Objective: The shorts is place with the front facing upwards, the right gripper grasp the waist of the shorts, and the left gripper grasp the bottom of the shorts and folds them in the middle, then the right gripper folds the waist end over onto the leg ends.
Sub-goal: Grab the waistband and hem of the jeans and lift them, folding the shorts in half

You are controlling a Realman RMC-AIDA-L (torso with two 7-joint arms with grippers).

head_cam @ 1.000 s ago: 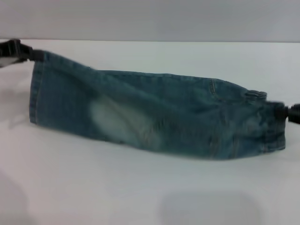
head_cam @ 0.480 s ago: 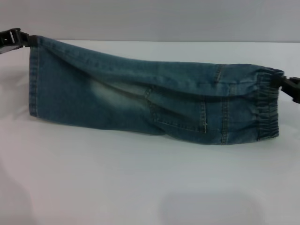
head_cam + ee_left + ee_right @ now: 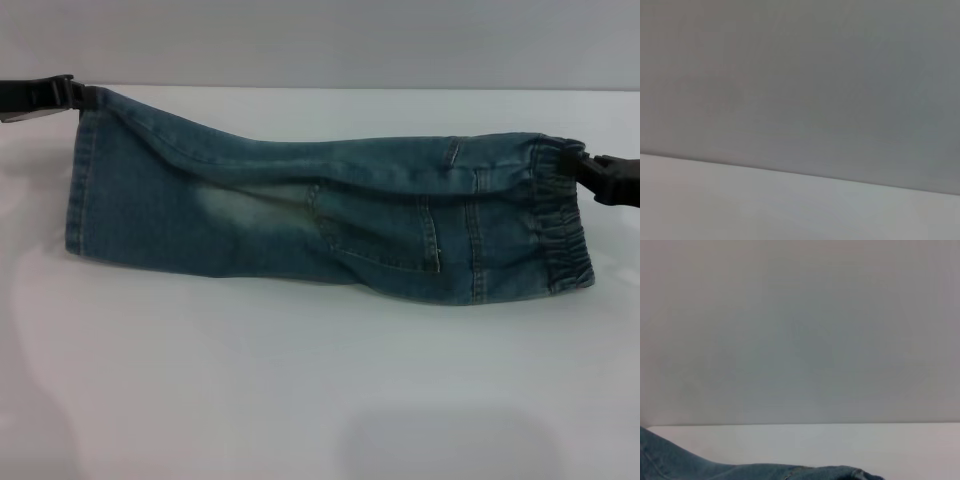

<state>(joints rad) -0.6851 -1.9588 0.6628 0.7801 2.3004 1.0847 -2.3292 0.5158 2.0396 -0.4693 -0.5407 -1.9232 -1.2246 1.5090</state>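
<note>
Left gripper: black, upper left edge of the head view, closed on the top corner of the leg hems; only its tip shows.

Right gripper: black, right edge of the head view, clamped on the top of the waistband; its body runs out of frame.

Shorts: blue-green denim, folded lengthwise, strung between the two grippers across the middle of the frame. The top edge sags in a shallow curve from the upper left down toward centre, then runs level to the right. The lower edge appears to rest on the white table.

Leg hems: flat, stitched, hanging as a straight vertical edge at the left.

Waistband: gathered, ridged elastic, darker blue, at the right end.

Back pocket: square, stitched, right of centre, facing the camera.

Faded patch: pale, left of centre.

Left wrist view: grey wall above the white table only.

Right wrist view: a strip of denim along the bottom left edge, with table and wall behind.
</note>
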